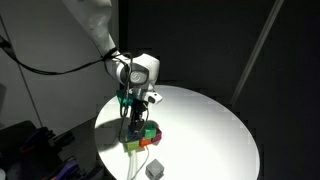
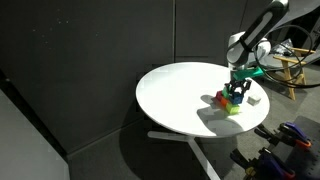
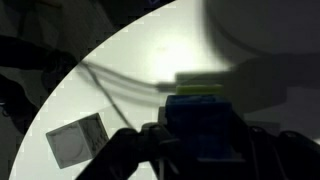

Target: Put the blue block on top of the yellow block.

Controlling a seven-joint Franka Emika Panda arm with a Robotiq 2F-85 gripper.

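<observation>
In the wrist view my gripper is shut on the blue block, a dark blue cube held between the two fingers. A strip of the yellow block shows just past the blue block's far edge, right under it. I cannot tell whether the two touch. In both exterior views the gripper reaches down into a cluster of coloured cubes near the table's edge. The yellow block shows at the cluster's lower side. The blue block can be made out in the second exterior view.
A red cube, a green cube and an orange-red cube crowd next to the gripper. A grey cube lies apart near the rim of the round white table.
</observation>
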